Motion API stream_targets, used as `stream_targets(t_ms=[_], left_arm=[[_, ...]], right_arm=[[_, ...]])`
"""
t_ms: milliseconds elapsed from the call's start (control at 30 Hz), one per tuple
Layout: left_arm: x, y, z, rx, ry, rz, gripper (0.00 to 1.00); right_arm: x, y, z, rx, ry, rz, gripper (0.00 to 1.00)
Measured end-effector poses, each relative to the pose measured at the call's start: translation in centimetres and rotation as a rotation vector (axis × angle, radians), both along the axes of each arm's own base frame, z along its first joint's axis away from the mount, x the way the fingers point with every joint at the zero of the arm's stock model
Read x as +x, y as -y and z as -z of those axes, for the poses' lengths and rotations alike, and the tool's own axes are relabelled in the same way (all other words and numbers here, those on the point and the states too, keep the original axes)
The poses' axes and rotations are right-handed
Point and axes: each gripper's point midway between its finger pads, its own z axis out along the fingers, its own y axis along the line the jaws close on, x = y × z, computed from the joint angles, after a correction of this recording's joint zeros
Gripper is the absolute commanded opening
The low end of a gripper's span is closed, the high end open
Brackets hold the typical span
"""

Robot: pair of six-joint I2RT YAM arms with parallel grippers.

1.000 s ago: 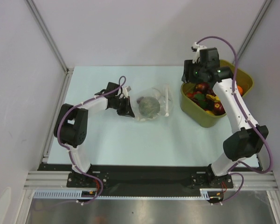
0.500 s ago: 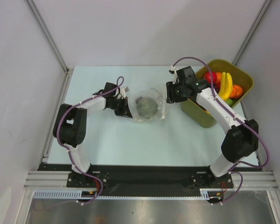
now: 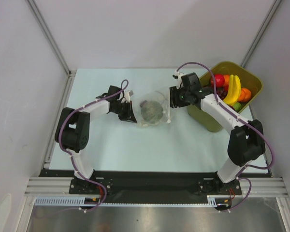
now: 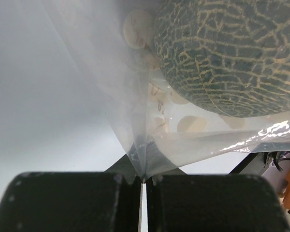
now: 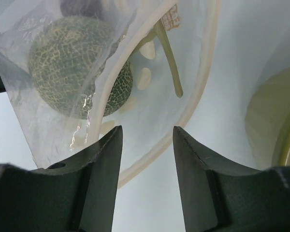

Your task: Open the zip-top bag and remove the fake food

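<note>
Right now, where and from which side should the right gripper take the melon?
Probably across its round middle, coming in through the open mouth on the tub side. The melon lies inside the zip-top bag, whose zip rim gapes toward the open right gripper. The left gripper is shut on the opposite corner, so film covers the other sides.

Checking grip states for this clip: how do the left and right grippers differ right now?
The left gripper is shut, pinching a corner of the zip-top bag; the right gripper is open and holds nothing. The left gripper is at the end away from the zip; the right gripper faces the open mouth. Both are at the bag.
</note>
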Motion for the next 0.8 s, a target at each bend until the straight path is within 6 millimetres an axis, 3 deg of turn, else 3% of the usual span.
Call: stream_targets(t_ms=[133, 467, 800], left_arm=[[-0.1, 0.0, 0.0, 0.002, -0.002, 0.001, 0.00], [-0.5, -0.3, 0.2, 0.012, -0.014, 0.013, 0.00], [-0.8, -0.6, 0.3, 0.018, -0.028, 0.013, 0.00]], right_arm=[[0.9, -0.5, 0.4, 0.006, 0.025, -0.019, 0.54], [2.1, -1.2, 3.8, -0.008, 0.034, -0.066, 0.61], [3.6, -2.1, 3.0, 0.035, 0.113, -0.091, 0.63]])
